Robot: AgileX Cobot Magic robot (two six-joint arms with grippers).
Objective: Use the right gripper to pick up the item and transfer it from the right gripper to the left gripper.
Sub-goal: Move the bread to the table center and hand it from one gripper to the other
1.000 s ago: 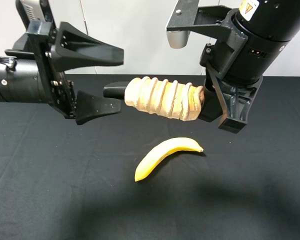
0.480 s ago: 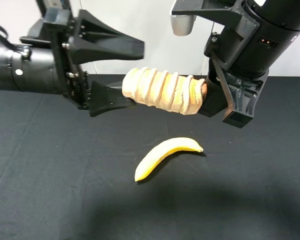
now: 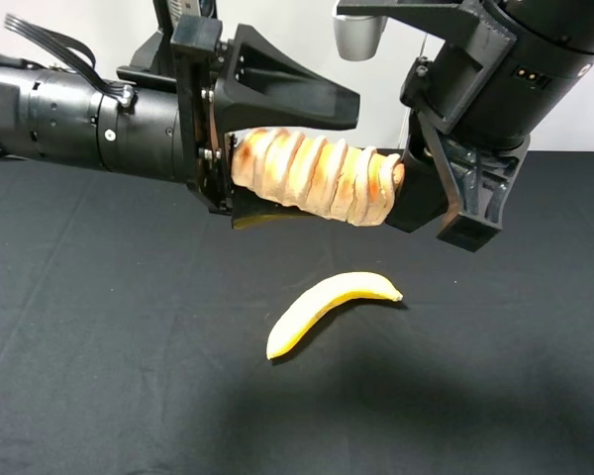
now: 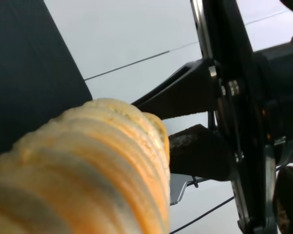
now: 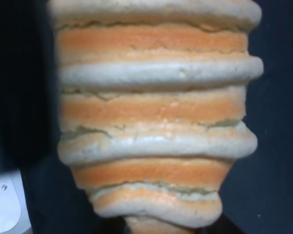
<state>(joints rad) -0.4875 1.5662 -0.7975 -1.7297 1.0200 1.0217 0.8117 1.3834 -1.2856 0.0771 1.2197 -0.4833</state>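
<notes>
Nearest, a yellow banana is seen lying on the black surface, at 6 o'clock from the item. The item is held in the air with its long axis run from 9 to 3 o'clock and its ridges crosswise. Its 3 o'clock end is clamped in the closed right pincer, its 9 o'clock end is straddled by the left pincer with jaws parted above and beneath, and a white wall is seen farthest back.
</notes>
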